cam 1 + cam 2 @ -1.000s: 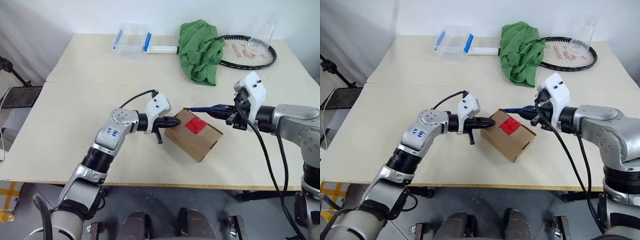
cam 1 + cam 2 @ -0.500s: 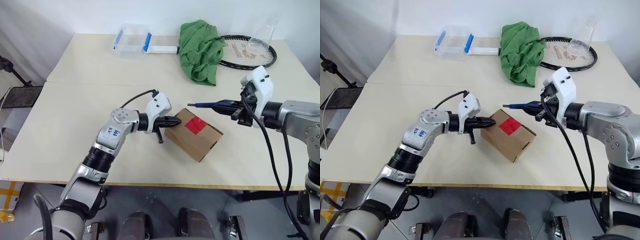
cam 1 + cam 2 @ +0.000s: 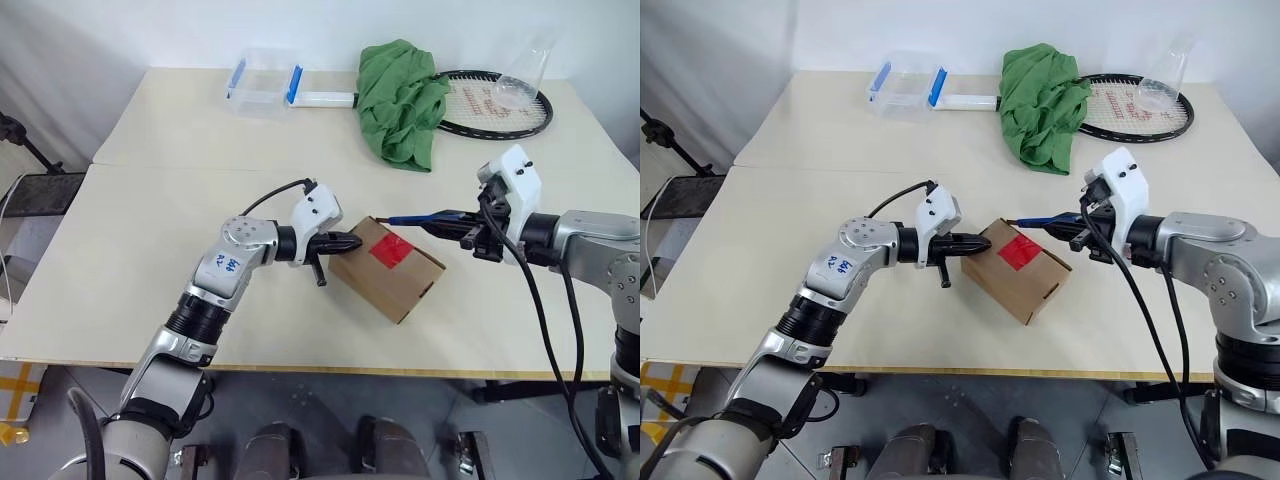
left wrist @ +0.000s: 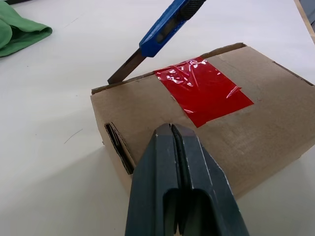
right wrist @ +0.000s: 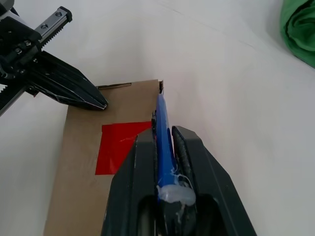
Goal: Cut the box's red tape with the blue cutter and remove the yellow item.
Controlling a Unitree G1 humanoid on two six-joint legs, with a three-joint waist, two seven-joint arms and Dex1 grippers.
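Small brown cardboard box [image 3: 388, 268] sits near the front-middle of the pale worktop [image 3: 150, 230], shiny red rectangular tape [image 3: 391, 250] across the top seam looks uncut. Left hand [image 3: 345, 242] is clenched shut w/ nothing in it, tips resting on the box's top near its left edge to brace it. Right hand [image 3: 468, 232] is clamped on the slim blue pen-shaped cutter [image 3: 425, 216], blade tip hovering by the box's far top edge, just short of the tape. Yellow item isn't visible, presumably inside. What could go wrong imo: the brace is only a one-sided push, so if the blade drags sideways the box could spin or slide away instead of the tape splitting. Also the cutter sits at a shallow angle — might skate over the glossy tape w/o biting, or catch the cardboard edge and tip the box. And the blade's pull heads roughly toward the left hand's fingertips [image 4: 172, 142] — overshoot could hit them.
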